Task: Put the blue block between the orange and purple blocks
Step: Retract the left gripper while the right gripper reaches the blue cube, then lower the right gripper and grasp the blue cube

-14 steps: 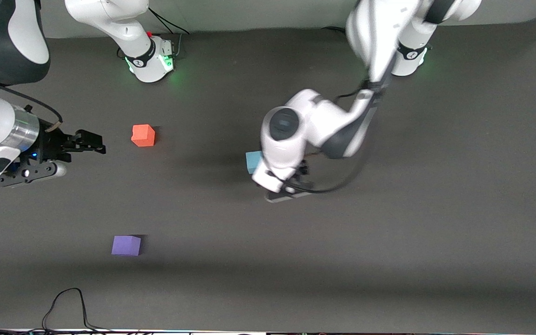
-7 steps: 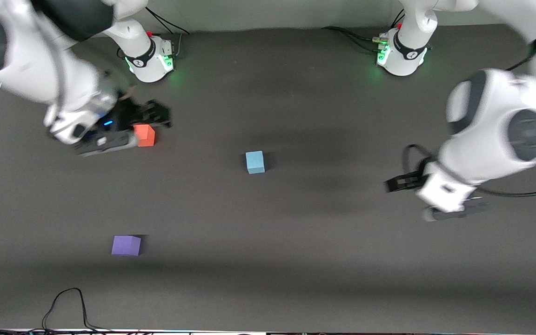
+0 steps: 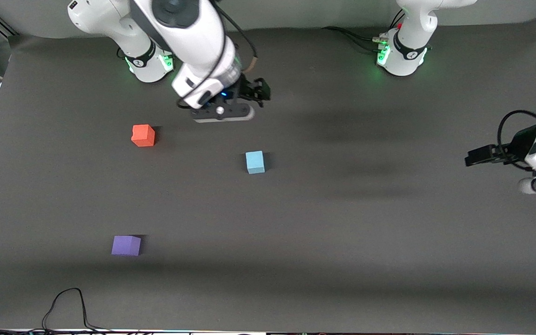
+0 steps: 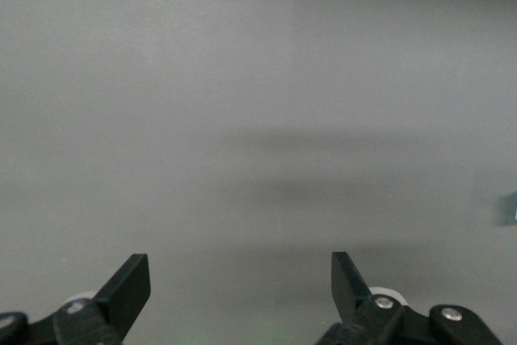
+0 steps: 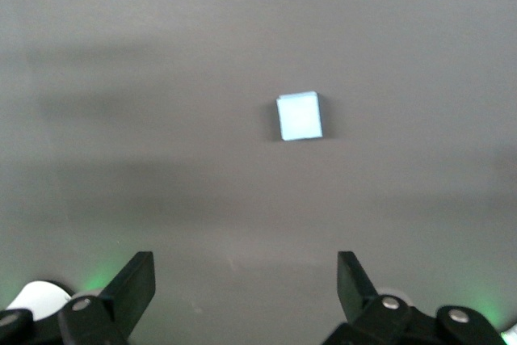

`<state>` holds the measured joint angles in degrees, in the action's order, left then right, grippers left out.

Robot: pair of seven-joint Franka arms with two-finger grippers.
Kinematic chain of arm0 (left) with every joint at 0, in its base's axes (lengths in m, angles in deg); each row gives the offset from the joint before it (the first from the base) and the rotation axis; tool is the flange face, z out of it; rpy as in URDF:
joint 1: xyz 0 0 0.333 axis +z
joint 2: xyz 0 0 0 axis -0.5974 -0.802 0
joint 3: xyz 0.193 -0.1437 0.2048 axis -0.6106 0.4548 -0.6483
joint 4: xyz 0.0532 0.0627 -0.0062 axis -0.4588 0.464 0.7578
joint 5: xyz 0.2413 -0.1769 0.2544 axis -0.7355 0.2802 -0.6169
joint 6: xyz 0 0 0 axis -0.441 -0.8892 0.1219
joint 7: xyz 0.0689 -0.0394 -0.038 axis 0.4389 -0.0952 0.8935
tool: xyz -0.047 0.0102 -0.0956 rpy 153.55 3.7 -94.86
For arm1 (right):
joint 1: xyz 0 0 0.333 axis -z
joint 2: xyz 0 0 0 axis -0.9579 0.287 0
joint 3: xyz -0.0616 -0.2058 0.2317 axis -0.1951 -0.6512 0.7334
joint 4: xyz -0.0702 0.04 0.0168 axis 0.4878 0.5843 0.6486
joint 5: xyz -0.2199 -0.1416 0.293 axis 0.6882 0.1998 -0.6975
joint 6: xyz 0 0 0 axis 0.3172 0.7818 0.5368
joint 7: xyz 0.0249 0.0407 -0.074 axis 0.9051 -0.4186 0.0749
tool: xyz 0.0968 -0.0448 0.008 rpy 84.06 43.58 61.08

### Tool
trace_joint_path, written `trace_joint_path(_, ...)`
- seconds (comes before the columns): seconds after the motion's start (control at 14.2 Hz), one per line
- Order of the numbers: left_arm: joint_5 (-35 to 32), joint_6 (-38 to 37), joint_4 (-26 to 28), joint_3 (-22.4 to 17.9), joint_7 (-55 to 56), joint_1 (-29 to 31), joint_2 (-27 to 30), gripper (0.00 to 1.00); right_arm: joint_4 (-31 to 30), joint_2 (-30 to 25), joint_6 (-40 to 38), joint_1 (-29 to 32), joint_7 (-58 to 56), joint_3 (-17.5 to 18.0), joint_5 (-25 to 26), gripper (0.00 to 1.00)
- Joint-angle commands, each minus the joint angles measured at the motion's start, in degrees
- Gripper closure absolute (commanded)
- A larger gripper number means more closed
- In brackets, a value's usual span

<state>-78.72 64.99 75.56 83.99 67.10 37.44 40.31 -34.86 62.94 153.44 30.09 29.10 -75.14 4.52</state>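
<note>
Three cubes sit apart on the table (image 3: 389,260): blue block (image 3: 255,162) mid-table, orange block (image 3: 143,135) and purple block (image 3: 126,245) toward the right arm's end, while the right gripper (image 3: 259,95) and the half-cropped left gripper (image 3: 469,159) hang spread wide, empty.

The blue block (image 3: 255,162) is sitting mid-table (image 3: 342,242). The orange block (image 3: 143,135) is lying toward the right arm's end, slightly farther from the front camera. The purple block (image 3: 126,245) is lying nearest that camera.
</note>
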Motion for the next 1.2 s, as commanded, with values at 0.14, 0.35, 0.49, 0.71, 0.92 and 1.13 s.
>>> trace_joint_path(0.14,-3.02,-0.38,4.53,0.47,-1.45,0.12,6.46,0.0,-10.19,-0.58,8.55,0.25,-7.46,-0.94,2.56,0.0)
trace_joint_path(0.35,-4.95,-0.3,4.53,0.47,-0.84,-0.32,6.99,0.0,-26.36,-3.75,24.35,0.25,-9.66,-0.94,2.84,0.0)
trace_joint_path(0.49,-5.13,-0.39,4.27,0.47,-0.75,-0.85,6.91,0.0,-32.7,-3.06,33.5,-0.01,-9.92,-0.85,2.84,0.0)
trace_joint_path(0.71,-4.95,-0.74,3.48,0.56,-0.31,-0.94,6.29,0.0,-39.05,-0.52,44.95,-1.86,-9.67,-0.94,2.75,0.0)
trace_joint_path(0.92,-4.78,-0.48,2.6,0.65,-0.14,-0.94,5.85,0.0,-39.14,3.7,48.56,-4.76,-8.61,-1.12,2.49,0.0)
trace_joint_path(1.13,-4.86,-1.17,2.6,0.74,-0.57,-0.76,6.55,0.0,-39.23,5.73,50.67,-4.94,-8.7,-1.12,2.75,0.0)
